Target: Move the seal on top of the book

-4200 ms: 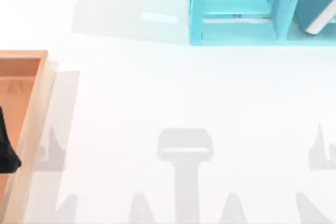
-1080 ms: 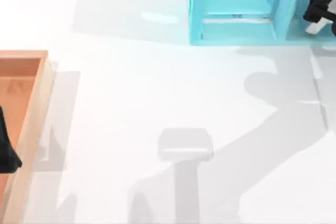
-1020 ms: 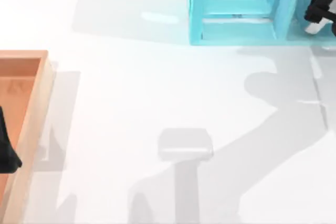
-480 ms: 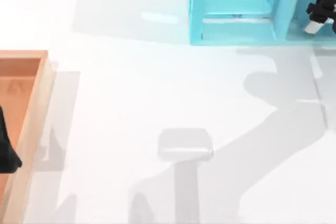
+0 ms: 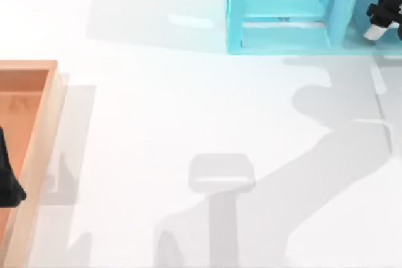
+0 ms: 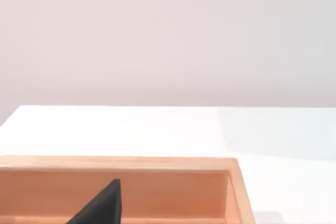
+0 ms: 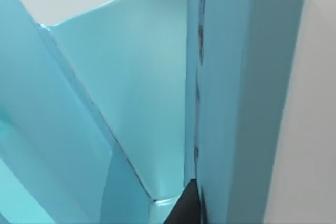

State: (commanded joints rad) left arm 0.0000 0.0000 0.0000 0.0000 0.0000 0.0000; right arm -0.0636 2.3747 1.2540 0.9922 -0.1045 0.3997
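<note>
Right end effector reaching into shelf unit, top-right of worktop, at book; grip state unclear. Left end effector parking over tray. Seal hidden. Risk: fingers snagging on shelf wall.

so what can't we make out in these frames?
- Right gripper, top view: at the shelf unit, cut by the right edge; its grasp is unreadable.
- Book, top view: just a white corner and part of its blue cover around the gripper.
- Left gripper, top view: over the wooden tray, cut by the left edge.
</note>
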